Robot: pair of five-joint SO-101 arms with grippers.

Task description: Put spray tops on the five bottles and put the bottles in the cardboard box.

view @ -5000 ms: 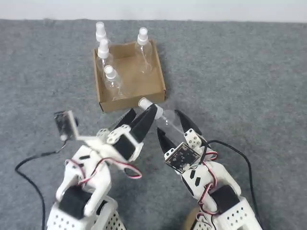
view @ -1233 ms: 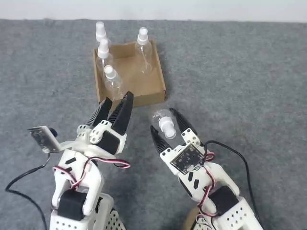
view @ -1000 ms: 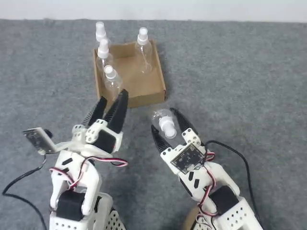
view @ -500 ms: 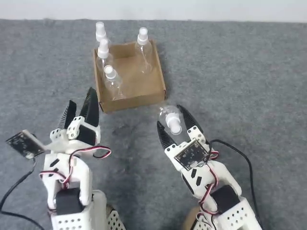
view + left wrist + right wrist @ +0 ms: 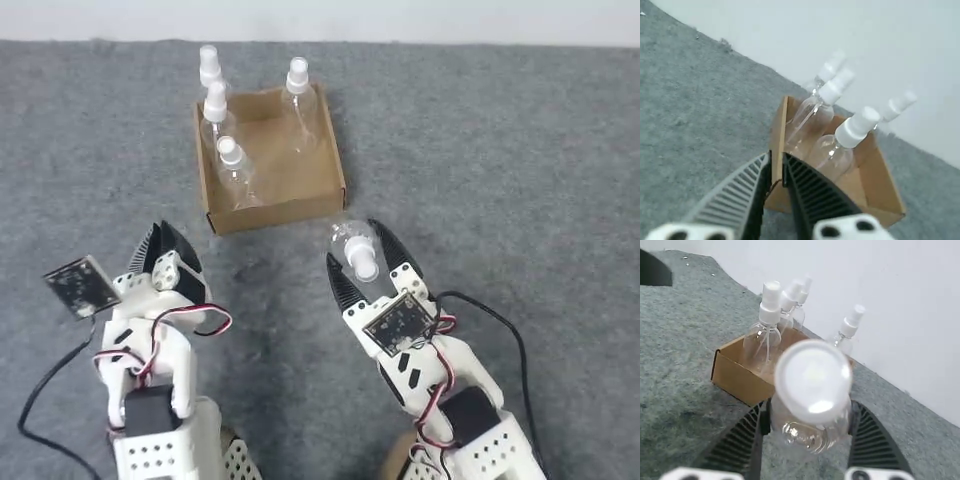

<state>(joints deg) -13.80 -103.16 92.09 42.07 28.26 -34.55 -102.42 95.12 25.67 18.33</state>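
The right gripper (image 5: 354, 248) is in the lower middle of the high view, a little to the right of centre. Its two black fingers are closed on the fifth bottle (image 5: 343, 236). This clear bottle carries a white spray top (image 5: 363, 264) and is tilted, so the top points back toward the arm. In the right wrist view the spray top (image 5: 812, 376) looks straight at the camera, and the fingers press the bottle from both sides. The bottle is outside the cardboard box (image 5: 325, 195), just beside its near right corner.

The box is in the upper part of the high view, left of centre. Three capped bottles stand upright inside it: the near bottle (image 5: 236, 178) by the left wall, the middle bottle (image 5: 216, 118) behind it, and the right bottle (image 5: 298, 100) at the far right corner. The far bottle (image 5: 209, 62) is at the far left corner, and I cannot tell if it stands inside the box or just behind it.

The left gripper (image 5: 163, 243) is at the lower left and points toward the box. In the left wrist view its fingers (image 5: 757, 182) leave only a thin slit and hold nothing. Everything rests on a grey carpet (image 5: 500, 150).
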